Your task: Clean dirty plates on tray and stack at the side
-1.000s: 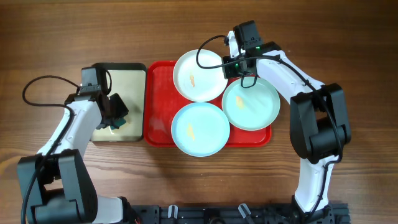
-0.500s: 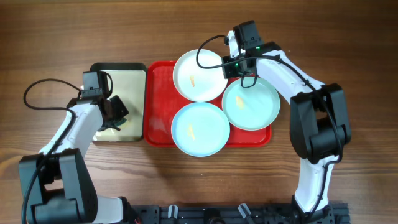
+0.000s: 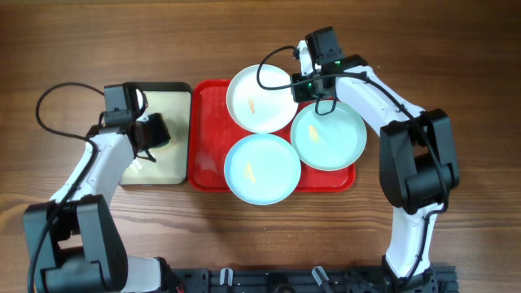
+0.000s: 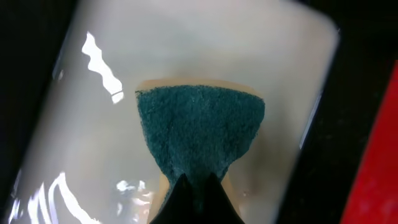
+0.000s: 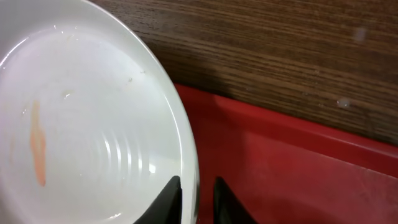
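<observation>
The red tray (image 3: pixel 203 155) holds a white plate (image 3: pixel 259 99) at the back and two pale blue plates, one at the front (image 3: pixel 262 168) and one at the right (image 3: pixel 328 136). Each has a small orange smear. My right gripper (image 3: pixel 303 88) straddles the white plate's right rim; in the right wrist view its fingers (image 5: pixel 198 183) are slightly open around the rim of the white plate (image 5: pixel 93 124), over the red tray (image 5: pixel 298 168). My left gripper (image 3: pixel 155 132) is shut on a dark green sponge (image 4: pixel 199 124), its fingertips (image 4: pixel 198 180) pinching the sponge above the cream tray.
A smaller black-rimmed cream tray (image 3: pixel 167 102) sits left of the red tray, and its glossy surface shows in the left wrist view (image 4: pixel 93 124). Bare wooden table surrounds both trays. Cables trail from both arms.
My left gripper has moved with the sponge from the cream tray's front toward its middle. The right arm and the plates have not moved.
</observation>
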You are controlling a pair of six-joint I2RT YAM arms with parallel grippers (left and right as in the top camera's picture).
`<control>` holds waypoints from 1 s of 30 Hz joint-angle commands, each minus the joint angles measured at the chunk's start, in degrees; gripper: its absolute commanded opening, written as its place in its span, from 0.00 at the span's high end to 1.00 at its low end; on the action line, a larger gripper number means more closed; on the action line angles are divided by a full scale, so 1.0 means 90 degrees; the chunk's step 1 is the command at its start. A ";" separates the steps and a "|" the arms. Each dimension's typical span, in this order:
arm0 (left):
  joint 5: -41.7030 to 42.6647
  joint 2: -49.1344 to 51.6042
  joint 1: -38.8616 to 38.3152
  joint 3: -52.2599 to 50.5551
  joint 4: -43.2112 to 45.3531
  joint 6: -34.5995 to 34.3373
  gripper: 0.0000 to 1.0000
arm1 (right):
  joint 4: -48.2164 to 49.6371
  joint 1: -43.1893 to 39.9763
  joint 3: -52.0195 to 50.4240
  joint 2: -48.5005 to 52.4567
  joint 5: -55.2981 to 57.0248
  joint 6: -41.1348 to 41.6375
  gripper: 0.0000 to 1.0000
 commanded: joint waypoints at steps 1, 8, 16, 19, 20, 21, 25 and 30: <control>0.0112 -0.0653 0.0029 0.0272 0.0046 0.0828 0.96 | 0.0036 0.0019 -0.0007 0.0146 -0.0073 0.0002 0.77; 0.0112 -0.1826 0.0029 0.0272 0.0321 0.0988 0.96 | 0.0053 0.0041 -0.0007 0.0148 -0.0075 0.0027 0.81; 0.0114 -0.2040 0.0029 0.0270 0.0301 0.1343 0.96 | 0.0066 0.0245 -0.0007 0.0148 -0.0070 0.0019 0.96; 0.0119 -0.2028 0.0029 0.0270 0.0189 0.1341 0.96 | 0.0066 0.0265 -0.0007 0.0148 -0.0070 0.0019 0.96; 0.0119 -0.2028 0.0029 0.0270 0.0100 0.1341 0.96 | 0.0066 0.0265 -0.0007 0.0148 -0.0070 0.0019 0.95; 0.0119 -0.2028 0.0029 0.0270 0.0032 0.1343 0.96 | 0.0066 0.0265 -0.0007 0.0148 -0.0070 0.0022 0.90; 0.0573 -0.1991 0.0029 0.0262 -0.0265 0.1545 0.96 | 0.0066 0.0265 -0.0007 0.0148 -0.0070 0.0019 0.72; 0.0826 -0.1962 0.0029 0.0177 -0.0410 0.1673 0.96 | 0.0066 0.0265 -0.0007 0.0148 -0.0073 0.0022 0.74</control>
